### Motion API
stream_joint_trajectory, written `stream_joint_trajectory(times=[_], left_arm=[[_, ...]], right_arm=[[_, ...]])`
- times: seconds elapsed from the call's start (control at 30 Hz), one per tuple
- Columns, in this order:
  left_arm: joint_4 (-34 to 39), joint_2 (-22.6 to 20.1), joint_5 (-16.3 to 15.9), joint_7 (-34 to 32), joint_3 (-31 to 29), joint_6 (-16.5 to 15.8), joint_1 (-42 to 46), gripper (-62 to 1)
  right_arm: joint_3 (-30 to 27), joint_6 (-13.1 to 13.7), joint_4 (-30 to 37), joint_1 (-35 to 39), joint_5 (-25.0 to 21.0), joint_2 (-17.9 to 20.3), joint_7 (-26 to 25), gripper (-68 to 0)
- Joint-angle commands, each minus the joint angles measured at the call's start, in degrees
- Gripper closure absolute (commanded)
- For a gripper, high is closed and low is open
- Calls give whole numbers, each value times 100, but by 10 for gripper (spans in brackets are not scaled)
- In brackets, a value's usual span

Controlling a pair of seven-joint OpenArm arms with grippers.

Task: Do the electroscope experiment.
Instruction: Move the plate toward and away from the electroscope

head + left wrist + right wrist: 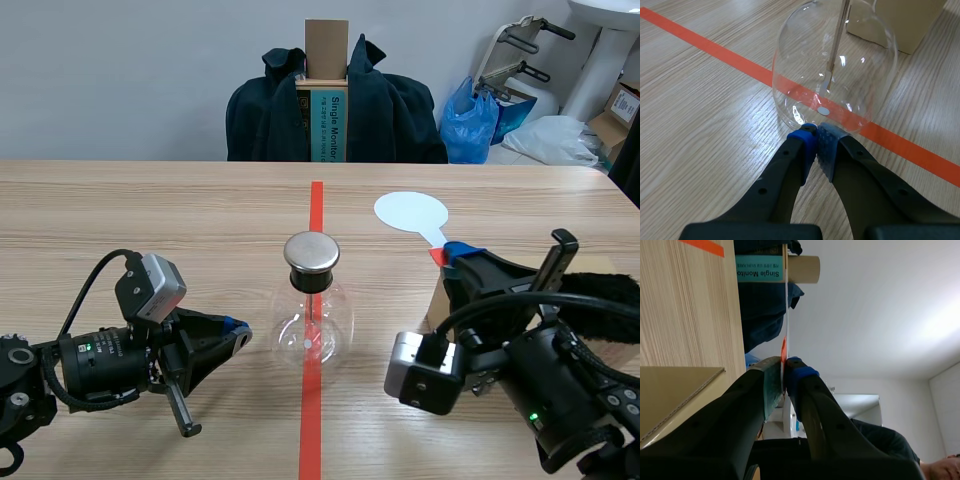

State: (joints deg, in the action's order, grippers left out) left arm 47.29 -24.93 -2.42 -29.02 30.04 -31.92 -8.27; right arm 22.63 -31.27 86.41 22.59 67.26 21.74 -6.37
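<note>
A pale wooden table [150, 215] is being crossed from near edge to far edge by a red tape line [316, 200] down its middle. Behind the far edge, a chair is being covered by a dark jacket [395, 110], with a box [327, 110] standing upright against it; a blue bag [470, 120] is being kept on the floor toward the far right corner.

The flask [312, 325] is standing upright on the tape, midway between the side edges and nearer the near edge. Its long axis is being kept vertical, with the metal cap [312, 253] on top and a thin rod [837, 40] hanging down inside the glass.

The left gripper [240, 330] is being held low on the flask's left side. It is clenched on nothing, pads pressed together, and its tips are just at the foot of the glass.

The paddle [410, 212] is being grasped by its handle in the right gripper [455, 250], right of the tape. Its round white disc is being pointed toward the far edge, face up; whether it is touching the table cannot be told. A carton [438, 305] is being partly hidden under the right arm.
</note>
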Motion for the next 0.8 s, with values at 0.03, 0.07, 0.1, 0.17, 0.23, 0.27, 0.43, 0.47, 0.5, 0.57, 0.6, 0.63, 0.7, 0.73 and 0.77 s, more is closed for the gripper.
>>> stream_joint_trajectory(times=[0.03,0.07,0.1,0.17,0.23,0.27,0.43,0.47,0.5,0.57,0.6,0.63,0.7,0.73,0.77], left_arm=[[127,13,-72,-98,-37,-11,-28,-21],[127,13,-72,-98,-37,-11,-28,-21],[127,13,-72,-98,-37,-11,-28,-21],[127,13,-72,-98,-37,-11,-28,-21],[127,13,-72,-98,-37,-11,-28,-21],[127,13,-72,-98,-37,-11,-28,-21],[127,13,-72,-98,-37,-11,-28,-21],[127,13,-72,-98,-37,-11,-28,-21],[127,13,-72,-98,-37,-11,-28,-21],[127,13,-72,-98,-37,-11,-28,-21],[127,13,-72,-98,-37,-11,-28,-21],[127,13,-72,-98,-37,-11,-28,-21],[127,13,-72,-98,-37,-11,-28,-21],[127,13,-72,-98,-37,-11,-28,-21],[127,13,-72,-98,-37,-11,-28,-21]], right_arm=[[-11,-103,98,-52,-37,50,55,-8],[-11,-103,98,-52,-37,50,50,-8],[-11,-103,98,-52,-37,50,46,-8],[-11,-103,98,-52,-37,50,-79,-8],[-11,-103,98,-52,-37,50,-291,-8],[-11,-103,98,-52,-37,50,-417,-8],[-11,-105,98,-52,-37,50,-1130,-8],[-11,-105,98,-52,-37,50,-1276,-8],[-11,-105,98,-55,-37,50,-1427,-8],[-11,-105,98,-55,-37,50,-1707,-8],[-11,-105,98,-55,-37,50,-1836,-8],[-11,-105,98,-55,-35,50,-1954,-8],[-11,-105,98,-55,-35,50,-2146,-8],[-11,-105,98,-55,-33,50,-2216,-8],[-11,-105,98,-55,-28,50,-2273,-8]])
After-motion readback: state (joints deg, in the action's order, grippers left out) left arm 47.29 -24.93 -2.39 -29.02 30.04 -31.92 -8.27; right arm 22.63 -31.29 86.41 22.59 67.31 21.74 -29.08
